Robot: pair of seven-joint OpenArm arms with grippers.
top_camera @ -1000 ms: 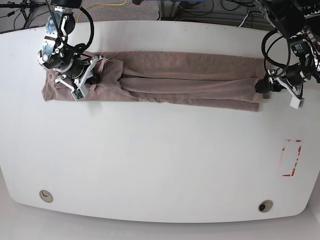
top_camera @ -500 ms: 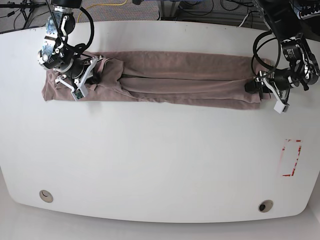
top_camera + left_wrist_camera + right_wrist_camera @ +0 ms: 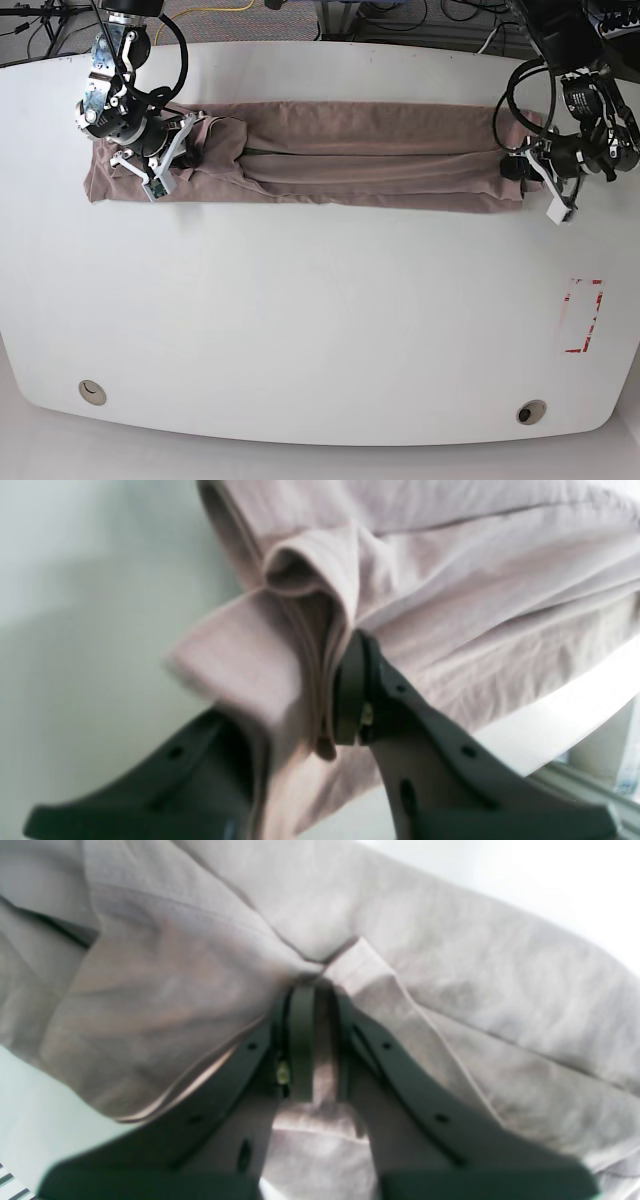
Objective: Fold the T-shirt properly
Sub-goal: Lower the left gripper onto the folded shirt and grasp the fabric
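Note:
The T-shirt (image 3: 360,155) lies on the white table as a long mauve band, folded lengthwise and running left to right. In the base view my left gripper (image 3: 513,168) sits at the band's right end. Its wrist view shows the left gripper (image 3: 315,695) shut on the stacked edge of the T-shirt (image 3: 450,605), with cloth draped over one finger. My right gripper (image 3: 192,145) is near the band's left end. In its wrist view the right gripper (image 3: 320,1010) is shut on a raised pinch of the T-shirt (image 3: 175,965).
A red-outlined rectangle (image 3: 582,316) is marked on the table (image 3: 320,330) at the right. Two round holes (image 3: 92,391) (image 3: 531,411) sit near the front edge. Cables (image 3: 230,8) run on the floor beyond the far edge.
My left gripper has moved left onto the shirt's right end and closed on its edge, bunching that end slightly inward. The right arm has held still.

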